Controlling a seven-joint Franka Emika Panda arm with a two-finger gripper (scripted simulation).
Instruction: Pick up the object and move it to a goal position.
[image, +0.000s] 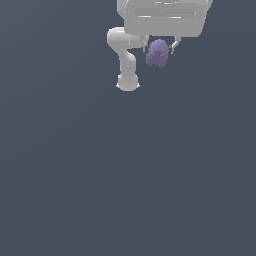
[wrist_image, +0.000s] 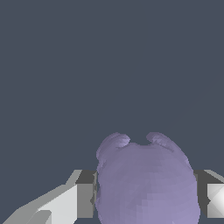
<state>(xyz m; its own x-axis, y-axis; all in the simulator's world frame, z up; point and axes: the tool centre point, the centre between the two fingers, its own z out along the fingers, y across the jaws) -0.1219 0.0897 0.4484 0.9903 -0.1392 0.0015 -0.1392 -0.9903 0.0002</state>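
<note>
The object (image: 157, 53) is a small pale purple lumpy blob with rounded lobes. It sits between the two fingers of my white gripper (image: 158, 49) near the top of the exterior view. The fingers press on both of its sides. In the wrist view the object (wrist_image: 146, 183) fills the space between the fingers (wrist_image: 85, 199), touching both. The gripper is shut on the object. The object looks held above the grey floor, though its height is hard to judge.
The white arm's links and base (image: 127, 80) stand at the exterior view's left of the gripper. A plain dark grey floor (image: 125, 175) spreads across both views. No goal marker shows.
</note>
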